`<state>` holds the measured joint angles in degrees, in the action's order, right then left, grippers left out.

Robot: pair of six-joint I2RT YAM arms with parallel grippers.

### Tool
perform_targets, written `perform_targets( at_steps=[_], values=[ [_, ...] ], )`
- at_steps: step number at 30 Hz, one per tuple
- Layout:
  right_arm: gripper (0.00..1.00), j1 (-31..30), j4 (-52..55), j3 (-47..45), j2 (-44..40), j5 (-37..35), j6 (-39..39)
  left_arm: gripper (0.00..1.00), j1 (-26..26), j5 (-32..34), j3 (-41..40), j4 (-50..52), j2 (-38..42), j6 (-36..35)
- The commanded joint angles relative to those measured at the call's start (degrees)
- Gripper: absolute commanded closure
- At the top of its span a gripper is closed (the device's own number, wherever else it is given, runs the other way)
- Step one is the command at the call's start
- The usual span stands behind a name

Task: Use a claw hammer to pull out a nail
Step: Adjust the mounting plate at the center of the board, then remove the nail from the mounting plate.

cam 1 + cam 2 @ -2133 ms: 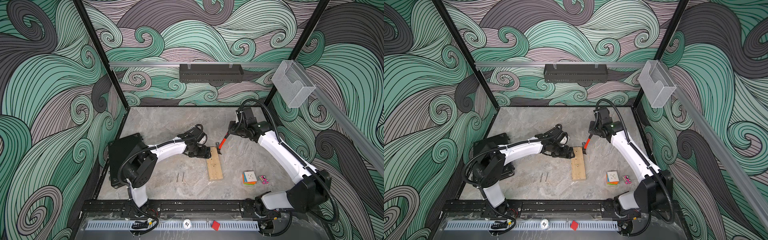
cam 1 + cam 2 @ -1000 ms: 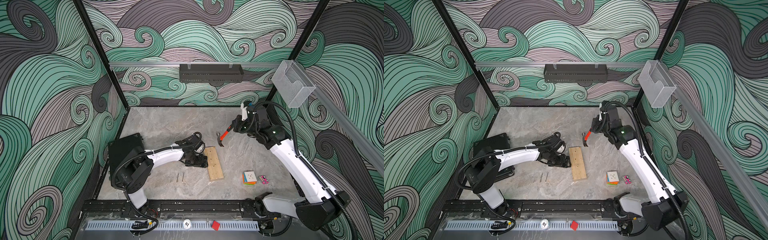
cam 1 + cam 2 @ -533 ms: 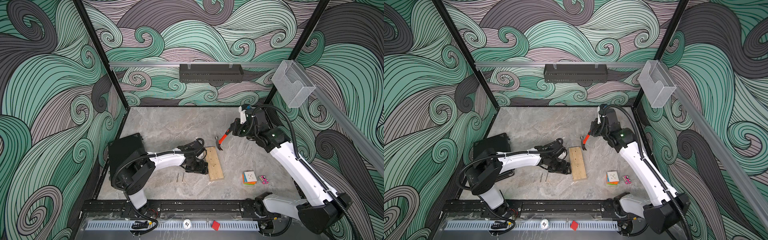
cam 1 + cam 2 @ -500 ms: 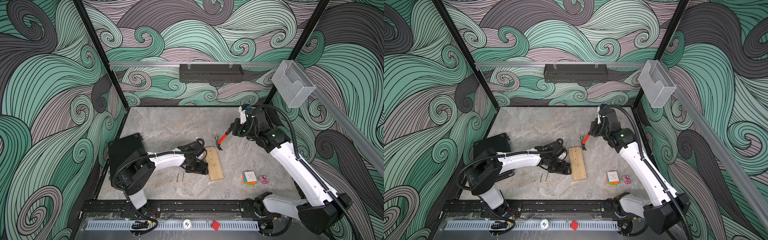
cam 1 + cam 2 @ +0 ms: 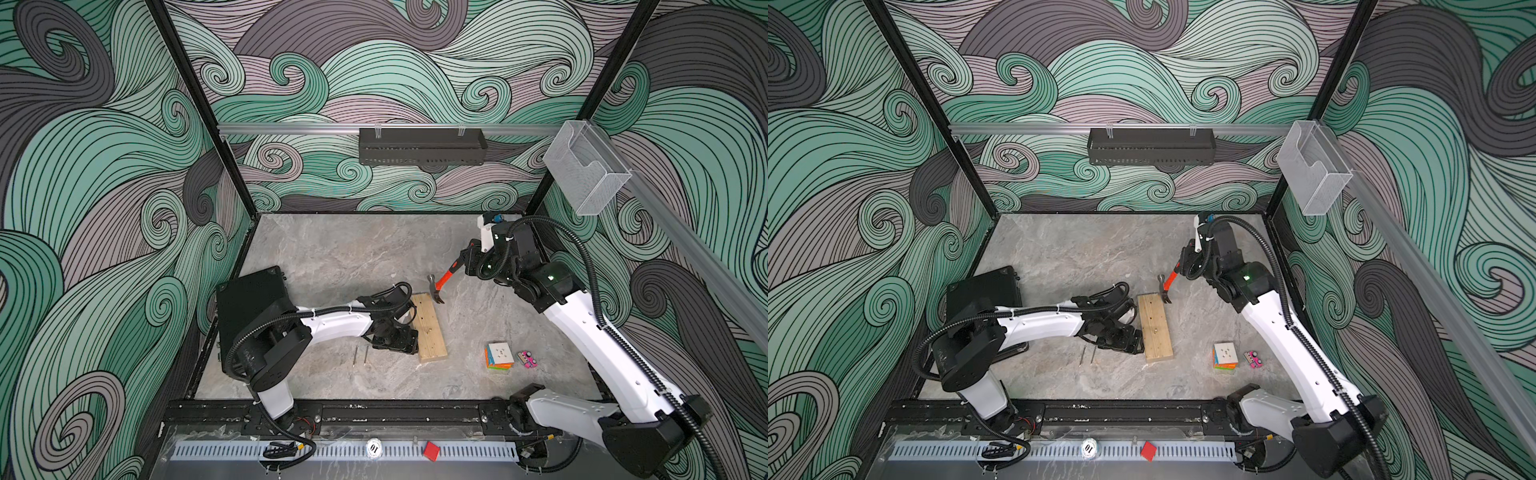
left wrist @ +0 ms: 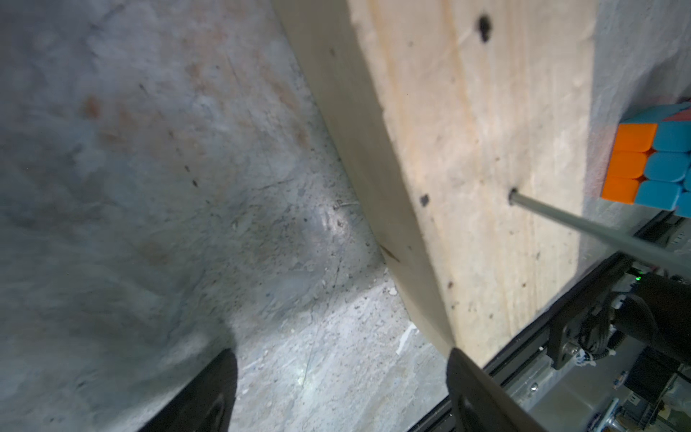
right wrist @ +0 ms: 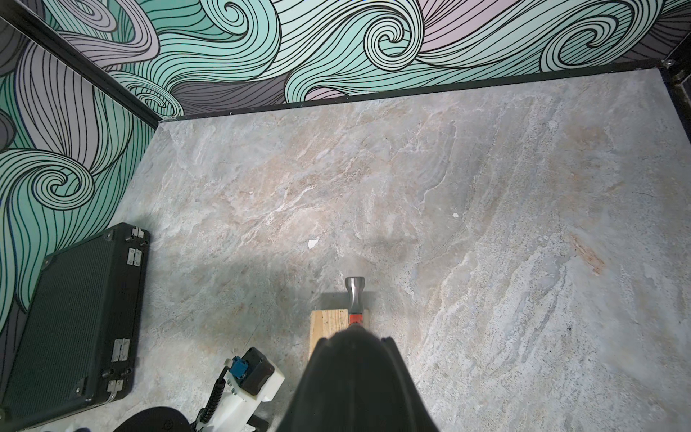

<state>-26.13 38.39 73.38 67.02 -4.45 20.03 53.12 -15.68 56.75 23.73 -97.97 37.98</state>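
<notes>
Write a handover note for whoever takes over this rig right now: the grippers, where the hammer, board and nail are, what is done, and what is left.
Left gripper: open, holding nothing, low beside the near end of the board.
Right gripper: shut on the handle of the hammer; the head hangs at the board's far end.
Nail: standing in the board about mid-length, clear of the claw.
Done: hammer in the gripper and at the board.
Left: hook the claw under the nail head and lever it out; the left gripper should probably steady the board.
</notes>
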Motion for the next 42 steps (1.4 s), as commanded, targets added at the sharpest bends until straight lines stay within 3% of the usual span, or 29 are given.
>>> perform_targets(
  at_steps=[1,42],
  values=[
    [0.97,-0.24,-4.33,0.3,-1.97,-0.5,1.06,0.15,0.36,1.44,0.44,-0.22,-0.14,-0.05],
    [0.97,-0.85,-4.95,3.24,1.26,-0.58,2.29,0.15,-0.31,6.21,1.59,0.62,-1.34,-1.09]
  ],
)
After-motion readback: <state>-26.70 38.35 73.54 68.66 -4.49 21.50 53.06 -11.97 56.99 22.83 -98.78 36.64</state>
